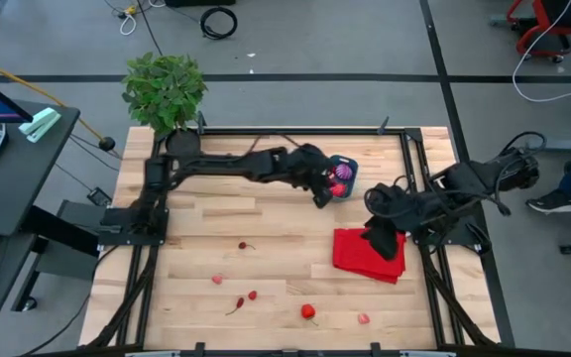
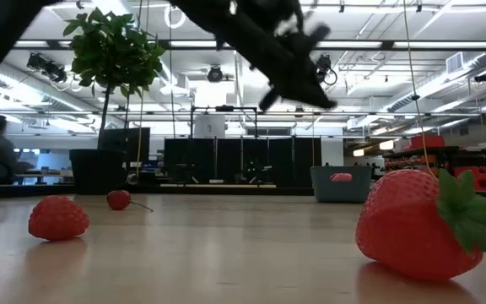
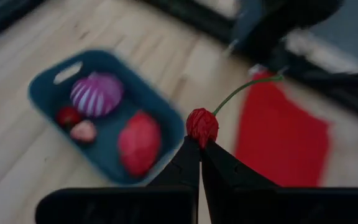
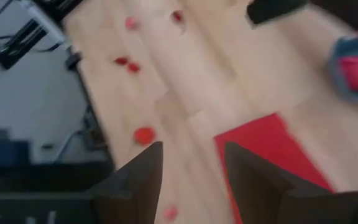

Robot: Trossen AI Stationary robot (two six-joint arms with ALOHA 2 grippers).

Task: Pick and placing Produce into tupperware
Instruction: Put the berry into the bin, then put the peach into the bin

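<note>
The blue tupperware (image 1: 342, 177) (image 3: 107, 112) stands on the table's far middle, holding a spiky purple piece (image 3: 97, 93), a large red piece (image 3: 139, 142) and two small ones. My left gripper (image 1: 322, 194) (image 3: 201, 146) hovers just beside the tub's left edge, shut on a small red cherry (image 3: 202, 125). My right gripper (image 1: 383, 238) (image 4: 191, 168) is open above the red cloth (image 1: 367, 256). Several loose produce pieces (image 1: 308, 311) lie on the near half of the table; a strawberry (image 2: 420, 224) sits close in the low view. My left gripper pinches the cherry's red body (image 3: 202, 132) between its two fingertips, which come slanting down from above. The cherry is lifted clear of the table, and its green stem (image 3: 244, 87) sticks out free beyond the fingers.
A potted plant (image 1: 165, 91) stands at the table's far left corner. The red cloth (image 4: 272, 149) lies flat on the right side. Black frame rails (image 1: 295, 130) run along the table edges. Bare wood lies between the tub and the scattered pieces.
</note>
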